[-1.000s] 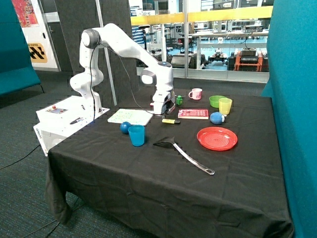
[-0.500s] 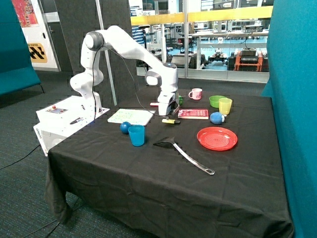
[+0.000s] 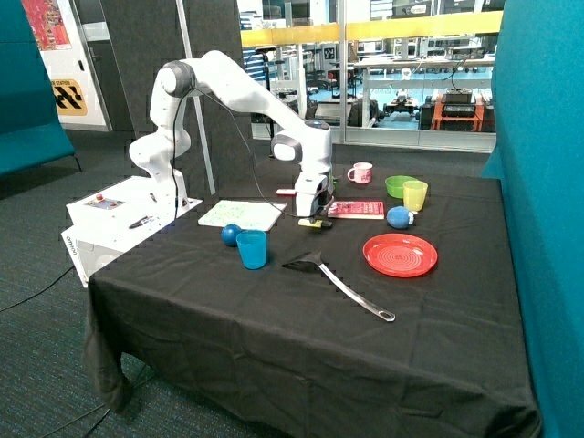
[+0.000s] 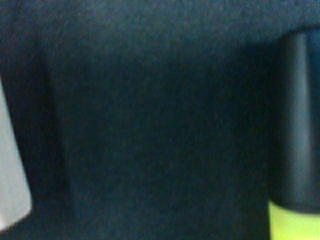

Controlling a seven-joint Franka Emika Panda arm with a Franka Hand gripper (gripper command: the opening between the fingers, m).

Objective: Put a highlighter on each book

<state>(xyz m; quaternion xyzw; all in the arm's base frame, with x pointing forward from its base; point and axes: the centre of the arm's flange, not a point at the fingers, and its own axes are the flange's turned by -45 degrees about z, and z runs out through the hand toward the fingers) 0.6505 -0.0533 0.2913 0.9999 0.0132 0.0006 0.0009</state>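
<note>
My gripper (image 3: 315,213) hangs low, just above the pale yellow highlighter (image 3: 315,223), which lies on the black cloth between the two books. It is open and holds nothing. The small red book (image 3: 356,210) lies right beside it, and the white green-speckled book (image 3: 241,215) lies on its other side. A short red highlighter (image 3: 286,192) rests on the cloth behind the gripper. Up close in the wrist view, the yellow highlighter (image 4: 295,125) shows its black cap and yellow body at the picture's edge, with one pale finger (image 4: 10,175) at the opposite edge and bare cloth between.
A blue cup (image 3: 252,248) and blue ball (image 3: 230,234) stand in front of the white book. A black spatula (image 3: 338,278) and red plate (image 3: 400,254) lie nearer the front. A yellow cup (image 3: 415,194), green bowl (image 3: 398,185) and pink mug (image 3: 361,172) stand behind the red book.
The arm has shifted slightly toward the red book and lowered a little, and the gripper sits over the yellow highlighter. Nothing on the table has moved.
</note>
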